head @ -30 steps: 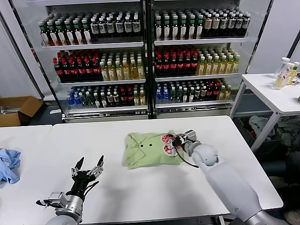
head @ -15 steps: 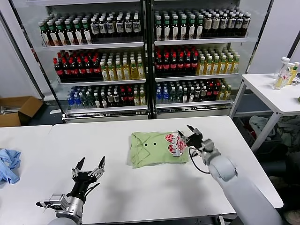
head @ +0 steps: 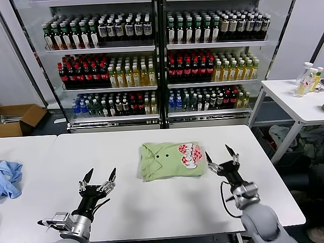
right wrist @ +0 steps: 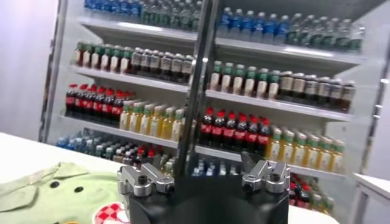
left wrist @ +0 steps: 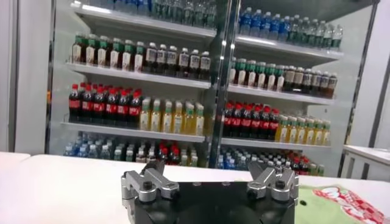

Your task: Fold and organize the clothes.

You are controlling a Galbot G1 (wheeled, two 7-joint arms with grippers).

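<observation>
Now the folded light green polo shirt (head: 172, 160) is seen lying flat on the white counter (head: 152, 202), collar up and chest print showing. Just beside it, the right claw (head: 223, 157) is held with fingers spread, gripping nothing. Nearer the front edge, the left claw (head: 97, 178) is likewise spread and empty.

A shop-like test space: bottle-stocked drinks coolers (head: 157, 61) behind white tables (head: 152, 197)
</observation>
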